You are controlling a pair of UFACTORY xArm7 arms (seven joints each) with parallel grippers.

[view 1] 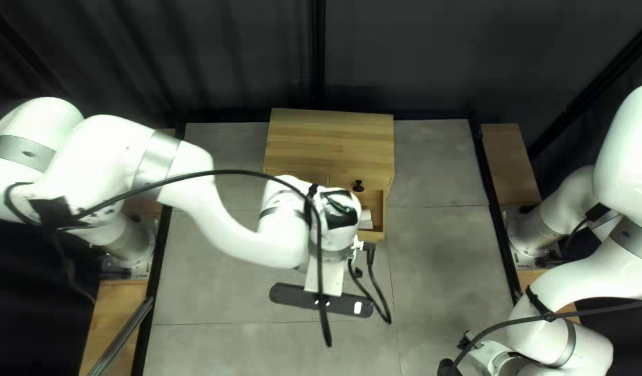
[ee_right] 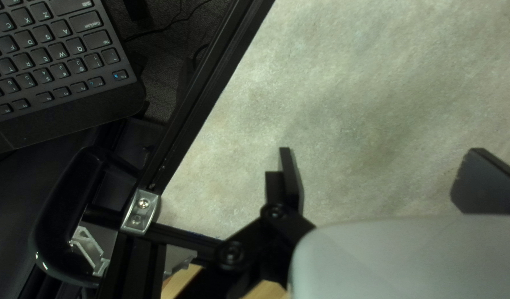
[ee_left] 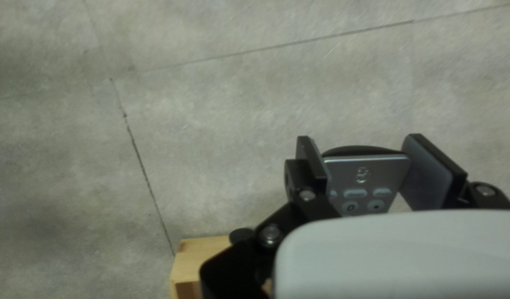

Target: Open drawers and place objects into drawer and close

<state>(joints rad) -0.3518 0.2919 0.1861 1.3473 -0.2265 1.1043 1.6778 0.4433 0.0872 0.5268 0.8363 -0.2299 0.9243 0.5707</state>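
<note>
So there's a dark curtain (view 1: 439, 56) hanging past the far edge of the grey tabletop (view 1: 439, 278), and black rails (view 1: 489, 188) run down both side edges.

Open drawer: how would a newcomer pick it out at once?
In the top left view, find the wooden cabinet at the table's far edge. Below a dark knob on its front, the open drawer juts out, partly hidden by my left arm. Unlike the shut drawer above, it shows its inside, with something white in it.
</note>
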